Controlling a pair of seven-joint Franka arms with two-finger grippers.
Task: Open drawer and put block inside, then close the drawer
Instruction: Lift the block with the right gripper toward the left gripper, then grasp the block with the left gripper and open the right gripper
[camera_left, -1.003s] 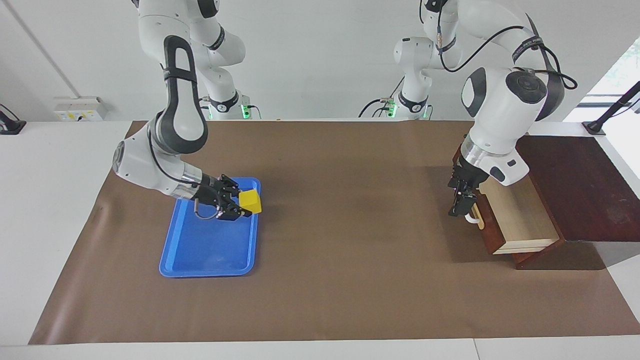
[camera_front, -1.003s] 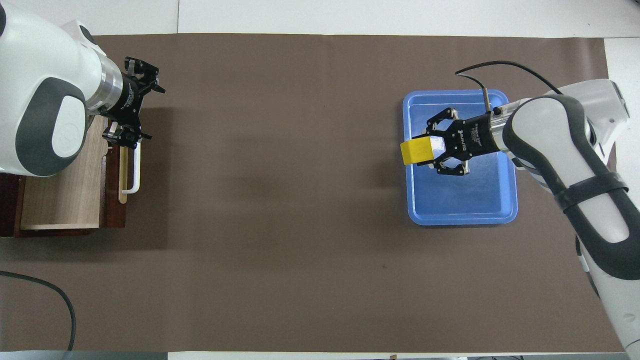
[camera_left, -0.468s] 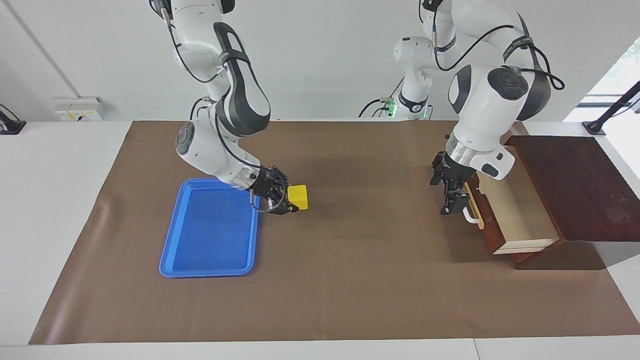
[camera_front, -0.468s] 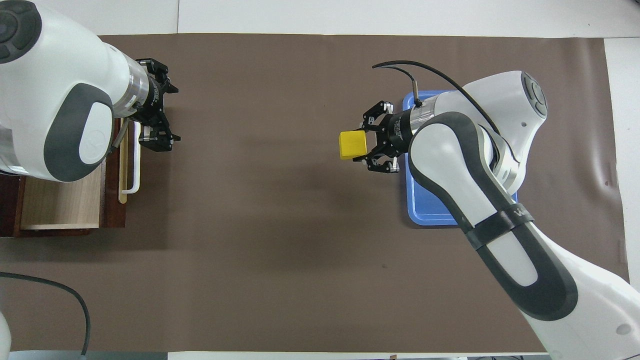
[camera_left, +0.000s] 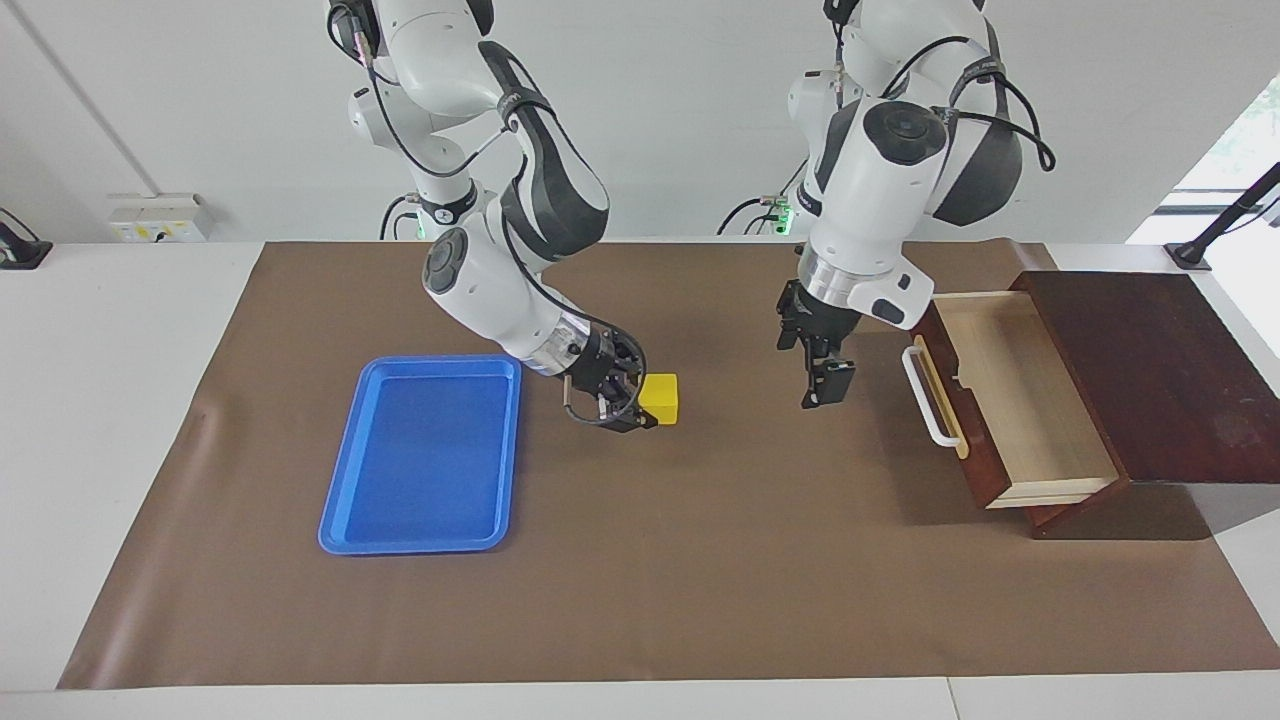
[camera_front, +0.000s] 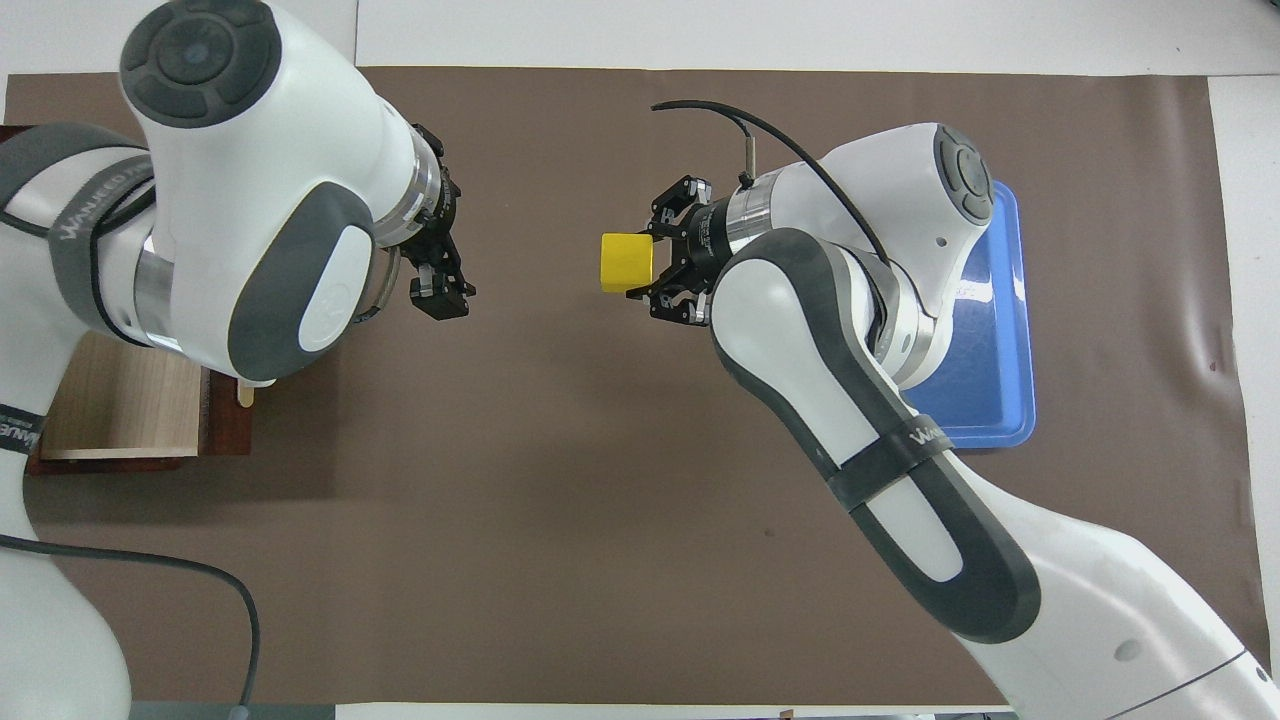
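The block (camera_left: 659, 398), one yellow cube, is held by the right gripper (camera_left: 632, 405), fingers closed on it, in the air over the bare mat between the tray (camera_left: 420, 455) and the drawer (camera_left: 1010, 400). The one drawer, at the left arm's end of the table, stands pulled open and empty. The left gripper (camera_left: 822, 385) hangs over the mat beside the handle (camera_left: 925, 410), fingers spread, holding nothing. Done: opening, pickup. Left, as judged: placing the block inside and closing the drawer. Two arms, one blue tray.
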